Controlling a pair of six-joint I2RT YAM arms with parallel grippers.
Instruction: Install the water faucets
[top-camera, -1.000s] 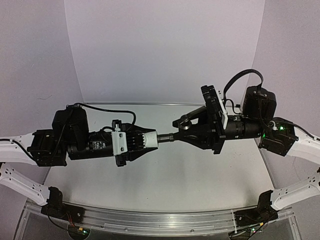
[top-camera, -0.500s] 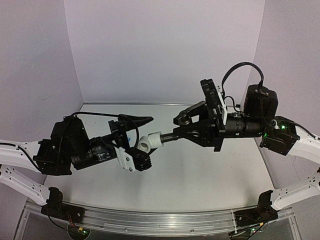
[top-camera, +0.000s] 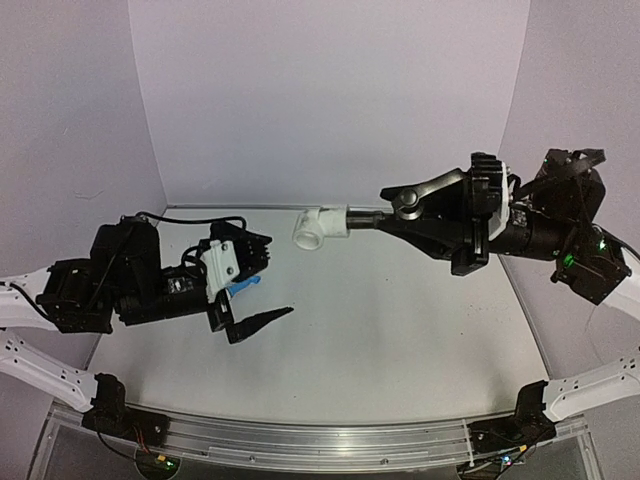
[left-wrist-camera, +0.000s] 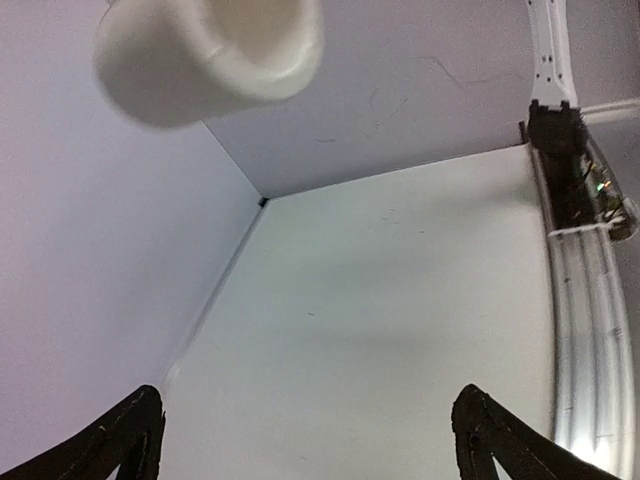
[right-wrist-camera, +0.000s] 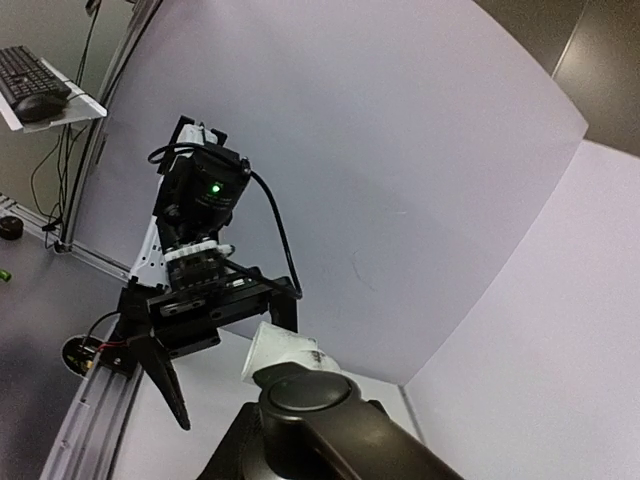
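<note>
My right hand (top-camera: 392, 222), at three o'clock, clenches the grey metal faucet (top-camera: 362, 216), whose base is hidden in my grip, with a white pipe fitting (top-camera: 320, 228) on its tip. My left hand (top-camera: 276, 278) is released; the half-hidden blue piece (top-camera: 241, 288) beside it may be the plastic faucet.

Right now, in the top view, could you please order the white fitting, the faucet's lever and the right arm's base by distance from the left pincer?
1. White fitting, just right of the left pincer.
2. Faucet's lever, farther right.
3. Right arm's base, near-right corner.
</note>
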